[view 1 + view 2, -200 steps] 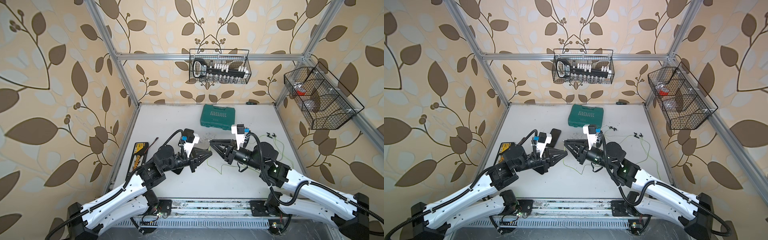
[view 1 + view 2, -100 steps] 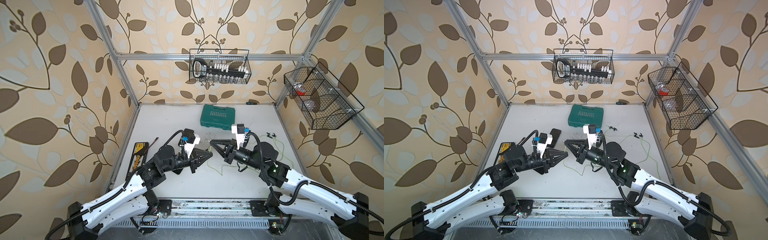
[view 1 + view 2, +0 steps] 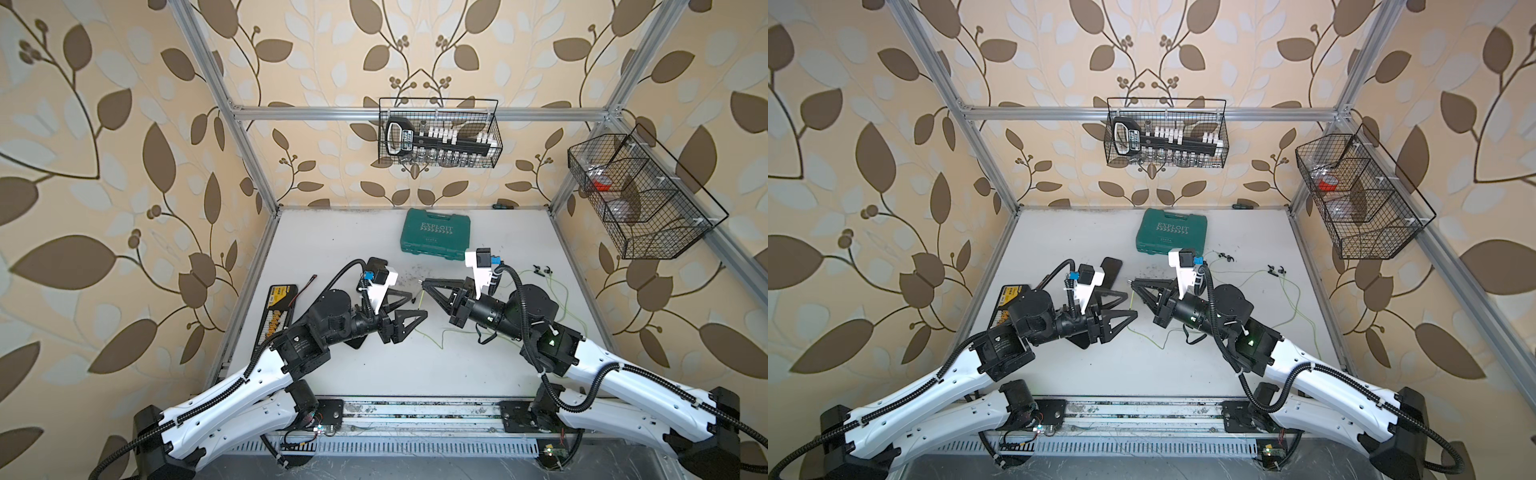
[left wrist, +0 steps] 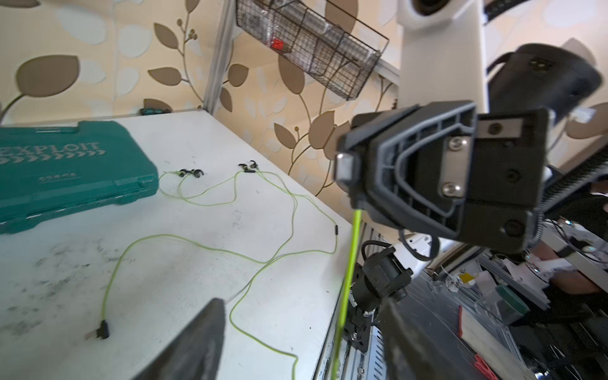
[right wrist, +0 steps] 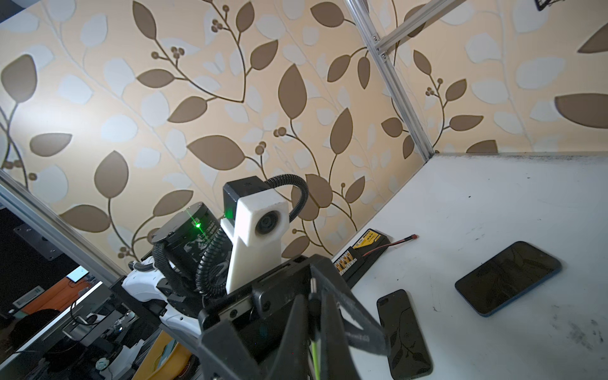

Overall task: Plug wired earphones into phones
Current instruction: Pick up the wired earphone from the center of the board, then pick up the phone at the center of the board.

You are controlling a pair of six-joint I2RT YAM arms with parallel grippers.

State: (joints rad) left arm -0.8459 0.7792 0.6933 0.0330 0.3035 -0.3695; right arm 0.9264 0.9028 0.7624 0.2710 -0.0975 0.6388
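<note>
**R gripper pinches earphone plug, L gripper wide open**

The held plug [image 5: 312,287] of one earphone set sits between the closed fingers of the right gripper [image 3: 423,283], and its metal tip sticks out past them. Its yellow-green cable [image 4: 349,263] hangs from the fingertips down to the white table [image 3: 332,249], approx. at centre of frame in both top views. A second, angled plug [image 4: 100,331] lies free on the table, w/ its loose cable [image 4: 110,279] looped across the surface. The earbuds [image 3: 1277,271] are right of centre, not far from the teal toolbox [image 3: 434,235].

The left gripper [image 3: 418,305] faces the R one tip to tip. Its jaws are spread wide w/ the hanging cable between them.

There are two phones, both flat w/ dark screens. The far phone [image 3: 1111,268] is left of centre, partly behind the L wrist camera. The near phone [image 5: 403,332] is mostly hidden under the L arm in the top views. The bit case [image 3: 278,311] lies at the left table edge.
</note>
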